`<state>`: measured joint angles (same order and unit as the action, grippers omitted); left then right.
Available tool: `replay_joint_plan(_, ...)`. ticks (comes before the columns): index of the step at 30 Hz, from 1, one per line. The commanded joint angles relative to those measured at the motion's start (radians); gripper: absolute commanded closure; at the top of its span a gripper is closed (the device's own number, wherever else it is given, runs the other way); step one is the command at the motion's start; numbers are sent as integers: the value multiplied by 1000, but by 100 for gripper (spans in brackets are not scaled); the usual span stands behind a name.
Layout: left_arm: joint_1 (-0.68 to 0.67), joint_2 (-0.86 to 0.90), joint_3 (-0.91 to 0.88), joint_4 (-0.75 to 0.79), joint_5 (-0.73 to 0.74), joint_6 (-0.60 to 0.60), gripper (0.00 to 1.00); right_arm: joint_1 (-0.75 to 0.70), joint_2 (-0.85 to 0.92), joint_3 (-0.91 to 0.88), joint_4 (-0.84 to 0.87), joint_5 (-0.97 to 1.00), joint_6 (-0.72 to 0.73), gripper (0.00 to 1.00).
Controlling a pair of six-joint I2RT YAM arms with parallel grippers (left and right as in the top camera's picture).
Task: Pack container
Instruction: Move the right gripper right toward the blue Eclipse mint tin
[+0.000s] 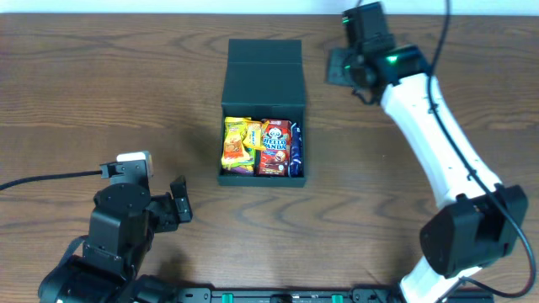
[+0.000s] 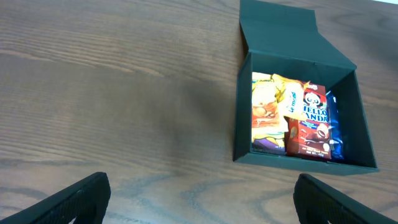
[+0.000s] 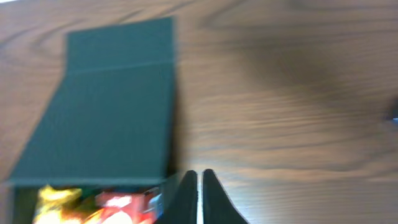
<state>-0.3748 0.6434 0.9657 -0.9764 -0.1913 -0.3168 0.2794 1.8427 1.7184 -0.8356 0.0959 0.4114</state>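
The container (image 1: 264, 84) is a dark square box in the middle of the table, with its flap lid lying open at the back. Inside are yellow packets (image 1: 238, 145), a red Hello Panda box (image 1: 274, 147) and a blue packet (image 1: 296, 153). My left gripper (image 1: 179, 204) is open and empty, low on the table to the front left of the box. In the left wrist view (image 2: 202, 202) the box wall (image 2: 242, 112) is ahead on the right. My right gripper (image 1: 337, 67) is shut and empty, just right of the lid. In the right wrist view (image 3: 198, 180) the lid (image 3: 106, 112) is on the left.
The wooden table (image 1: 101, 93) stretches to the left of the box. The white right arm (image 1: 438, 143) runs from the back right to its base at the front right. A black cable (image 1: 42, 178) lies at the left edge.
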Motion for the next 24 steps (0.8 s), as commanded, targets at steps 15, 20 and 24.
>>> replay_joint_plan(15, 3, -3, 21, 0, -19, 6, 5, -341, 28, -6, 81, -19, -593, 69)
replay_joint_plan(20, 3, -3, 21, 0, -19, 6, 5, -417, 61, -6, 82, -178, -822, 50)
replay_joint_plan(24, 3, -3, 21, 0, -19, 6, 5, -469, 99, -6, 82, -270, -908, 36)
